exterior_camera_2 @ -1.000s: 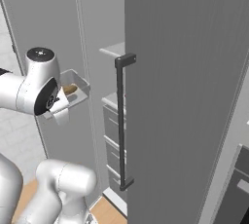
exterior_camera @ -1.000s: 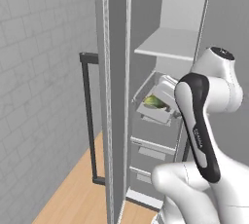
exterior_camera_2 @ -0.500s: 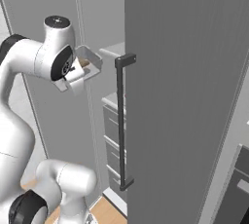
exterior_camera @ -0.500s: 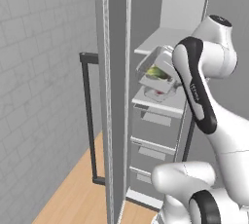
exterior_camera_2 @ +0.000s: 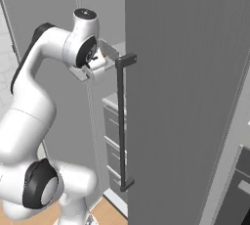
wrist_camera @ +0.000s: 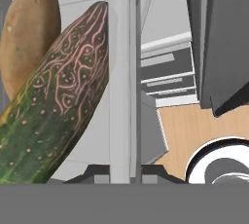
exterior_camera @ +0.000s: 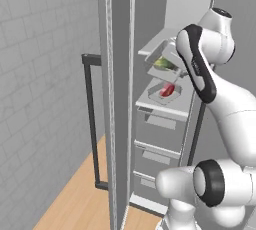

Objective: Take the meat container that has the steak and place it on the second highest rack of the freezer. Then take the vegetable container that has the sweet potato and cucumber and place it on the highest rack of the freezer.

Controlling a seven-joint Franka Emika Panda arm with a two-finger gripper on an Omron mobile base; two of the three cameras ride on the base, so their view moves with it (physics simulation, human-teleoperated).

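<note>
My gripper (wrist_camera: 120, 172) is shut on the side wall of the vegetable container (wrist_camera: 119, 72). Inside that container lie the cucumber (wrist_camera: 58, 106) and the sweet potato (wrist_camera: 26, 33). In the left base view the vegetable container (exterior_camera: 161, 60) hangs tilted in front of the open freezer (exterior_camera: 172, 4), level with the upper light-grey rack (exterior_camera: 149, 49). Just below it, the meat container (exterior_camera: 165, 94) with the red steak (exterior_camera: 167, 90) rests on the lower rack. From the right, my gripper (exterior_camera_2: 97, 61) holds the container (exterior_camera_2: 109, 50) beside the freezer door.
The freezer door (exterior_camera: 117, 99) stands open on the left, its dark bar handle (exterior_camera: 91, 119) facing the tiled wall. Stacked drawers (exterior_camera: 155, 149) fill the freezer below the racks. A second grey door with a handle (exterior_camera_2: 120, 121) stands close to the right of the arm.
The arm has raised the vegetable container from the height of the lower rack up to the upper rack and moved it closer to the freezer. The steak container below it has come into sight.
</note>
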